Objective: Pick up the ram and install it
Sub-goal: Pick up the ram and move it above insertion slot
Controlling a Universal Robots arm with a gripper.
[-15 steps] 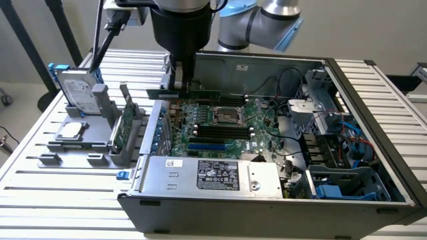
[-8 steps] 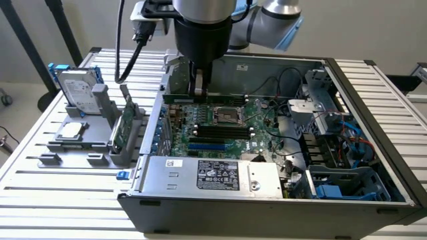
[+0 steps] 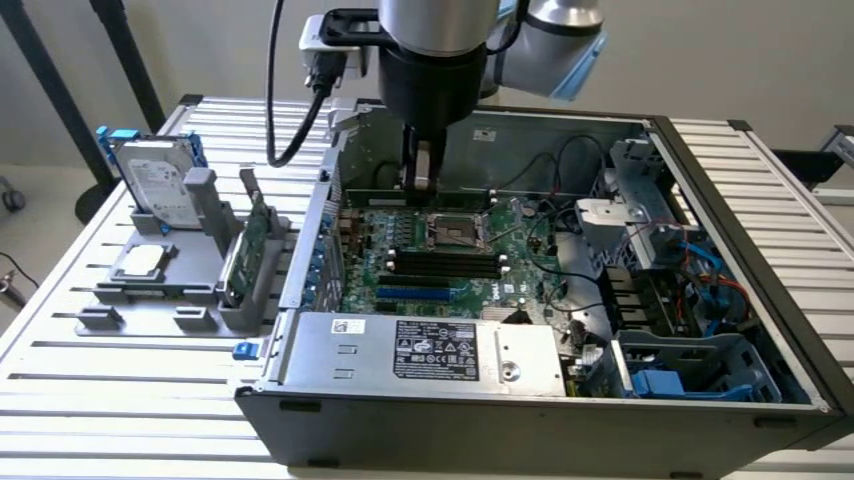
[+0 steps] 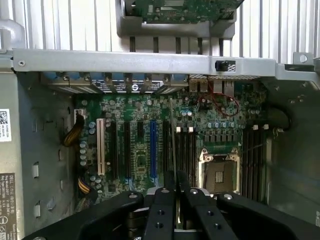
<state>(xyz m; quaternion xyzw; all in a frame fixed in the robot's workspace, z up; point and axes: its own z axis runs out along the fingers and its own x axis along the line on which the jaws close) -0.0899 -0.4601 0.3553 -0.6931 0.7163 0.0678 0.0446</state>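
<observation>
Black claw [image 4: 176,180] clamped on thin, edge-on ram [image 4: 173,135] | green motherboard [image 4: 137,165] beneath

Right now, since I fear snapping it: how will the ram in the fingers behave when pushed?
The ram looks like a thin board seen edge-on, so it is probably stiff along its length but apt to bend or crack under sideways force. Being so slim, it is likely light. The fingers pinch one edge, so it could tilt if pushed off-line.
</observation>
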